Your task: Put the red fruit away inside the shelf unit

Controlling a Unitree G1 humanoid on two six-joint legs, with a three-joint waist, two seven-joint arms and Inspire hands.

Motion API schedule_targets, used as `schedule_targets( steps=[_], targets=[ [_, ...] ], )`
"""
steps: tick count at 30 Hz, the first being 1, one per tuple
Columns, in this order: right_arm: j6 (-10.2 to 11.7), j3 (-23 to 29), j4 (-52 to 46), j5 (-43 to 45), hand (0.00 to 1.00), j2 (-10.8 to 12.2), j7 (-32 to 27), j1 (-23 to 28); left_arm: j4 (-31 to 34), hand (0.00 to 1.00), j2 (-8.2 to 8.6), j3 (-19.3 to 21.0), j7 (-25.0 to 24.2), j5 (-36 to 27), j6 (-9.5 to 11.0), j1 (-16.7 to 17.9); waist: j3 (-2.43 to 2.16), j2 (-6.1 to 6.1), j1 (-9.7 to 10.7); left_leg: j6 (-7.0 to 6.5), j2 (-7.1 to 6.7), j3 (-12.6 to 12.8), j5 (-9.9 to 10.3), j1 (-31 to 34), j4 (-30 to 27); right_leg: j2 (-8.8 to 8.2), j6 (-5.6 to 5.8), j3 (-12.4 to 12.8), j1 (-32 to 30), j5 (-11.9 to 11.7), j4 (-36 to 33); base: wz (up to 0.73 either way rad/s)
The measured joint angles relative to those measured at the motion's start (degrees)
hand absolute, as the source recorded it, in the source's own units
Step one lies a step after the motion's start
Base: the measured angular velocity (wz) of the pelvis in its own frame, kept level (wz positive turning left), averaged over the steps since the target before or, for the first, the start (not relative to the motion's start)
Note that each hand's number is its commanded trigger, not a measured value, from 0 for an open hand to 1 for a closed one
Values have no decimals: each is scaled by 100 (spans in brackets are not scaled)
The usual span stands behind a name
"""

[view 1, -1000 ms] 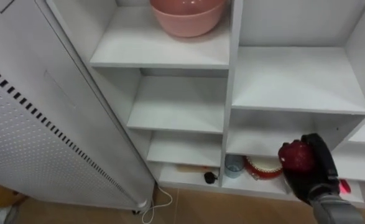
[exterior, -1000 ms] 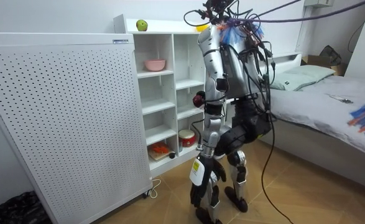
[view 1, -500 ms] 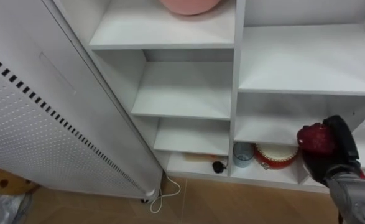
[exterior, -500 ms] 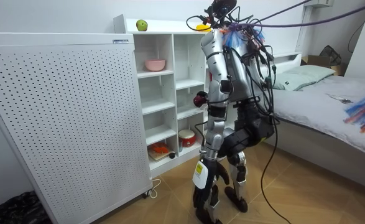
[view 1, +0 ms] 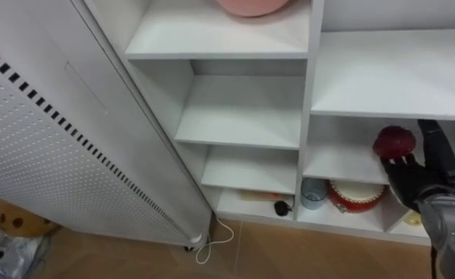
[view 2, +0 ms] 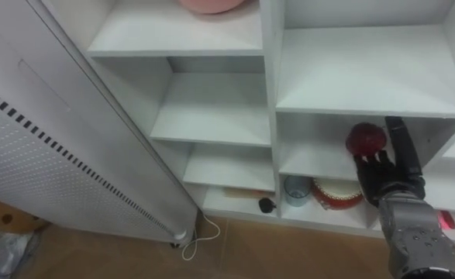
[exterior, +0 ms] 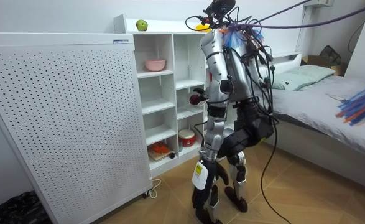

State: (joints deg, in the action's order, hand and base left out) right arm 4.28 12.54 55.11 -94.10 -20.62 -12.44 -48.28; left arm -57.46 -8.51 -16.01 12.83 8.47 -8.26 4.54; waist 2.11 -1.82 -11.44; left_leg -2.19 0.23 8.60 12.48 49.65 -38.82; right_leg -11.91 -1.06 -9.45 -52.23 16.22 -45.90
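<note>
Robot stands facing the white closet [view 1: 243, 108]. Right hand [view 1: 415, 183] is letting go of a dark red fruit [view 1: 394, 142], fingers only touching its lower side and thumb swung away, at the front edge of the right column's lower shelf (a red-and-white tin [view 1: 356, 194] sits in the compartment beneath). Left hand [exterior: 199, 173] hangs at its side, grip unreadable.

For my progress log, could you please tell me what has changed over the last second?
The right hand has moved the red fruit forward into the opening of the compartment above the bottom one in the closet's right column. Its fingers have opened and are letting go of the fruit. The pink bowl and the hanging left hand stayed put.
</note>
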Motion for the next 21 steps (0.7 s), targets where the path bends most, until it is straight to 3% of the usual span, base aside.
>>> schedule_targets(
  steps=[21],
  targets=[
    [-13,1,1,-12,0,-12,11,3,13,0,-23,-122,9,-113,-1,107,-4,-24,9,1,3,0,0,-43,-8,9,-1,3,42,0,-8,0]
  ],
)
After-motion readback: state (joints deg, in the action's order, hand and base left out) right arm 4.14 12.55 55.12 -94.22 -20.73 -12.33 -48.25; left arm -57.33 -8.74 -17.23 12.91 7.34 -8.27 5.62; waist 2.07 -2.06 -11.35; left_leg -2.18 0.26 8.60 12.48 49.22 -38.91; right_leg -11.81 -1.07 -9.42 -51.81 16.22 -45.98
